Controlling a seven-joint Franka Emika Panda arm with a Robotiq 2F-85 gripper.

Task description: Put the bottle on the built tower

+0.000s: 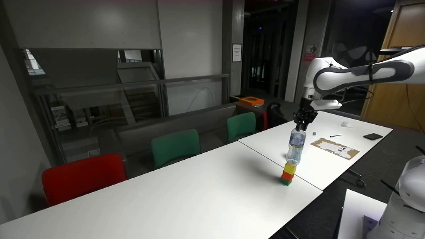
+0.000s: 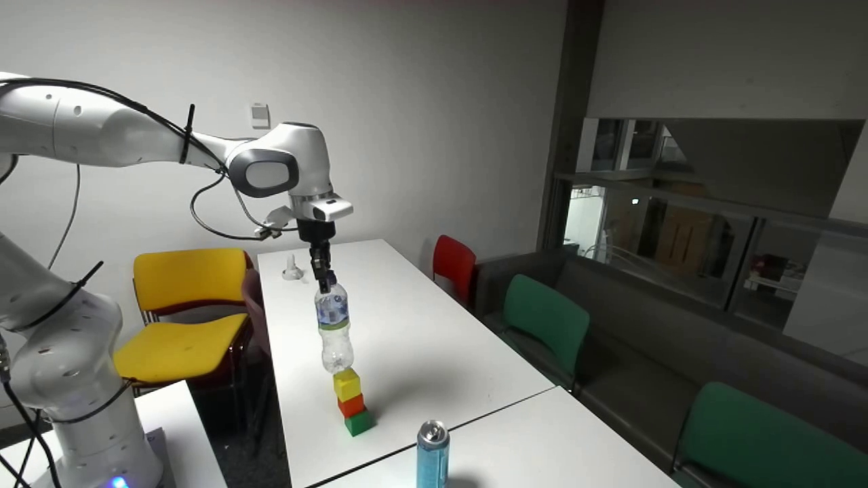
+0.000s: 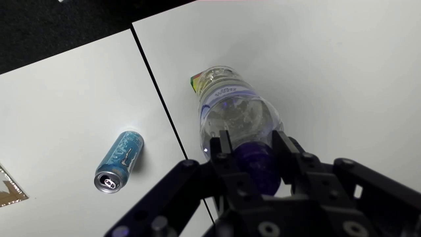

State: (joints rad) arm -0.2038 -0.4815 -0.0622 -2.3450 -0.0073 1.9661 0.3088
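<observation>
The clear bottle [image 1: 295, 147] with a blue label and purple cap hangs nearly upright, slightly tilted, in both exterior views [image 2: 333, 325]. My gripper [image 1: 300, 127] points down from above, with its fingers on either side of the cap; in the wrist view the gripper [image 3: 251, 136] is shut on the cap. The tower [image 2: 350, 404] is yellow on top, red-orange in the middle, green at the bottom. The bottle's base is right at the tower's top [image 1: 288, 173]; I cannot tell whether they touch. In the wrist view the bottle [image 3: 238, 112] hides most of the tower [image 3: 195, 81].
A blue can [image 3: 121, 159] stands across the table seam from the tower, also in an exterior view [image 2: 432, 457]. A cardboard piece [image 1: 335, 148], a pen [image 1: 335, 135] and a black flat object [image 1: 373, 136] lie farther along. A whitish object [image 2: 292, 269] stands near the far edge.
</observation>
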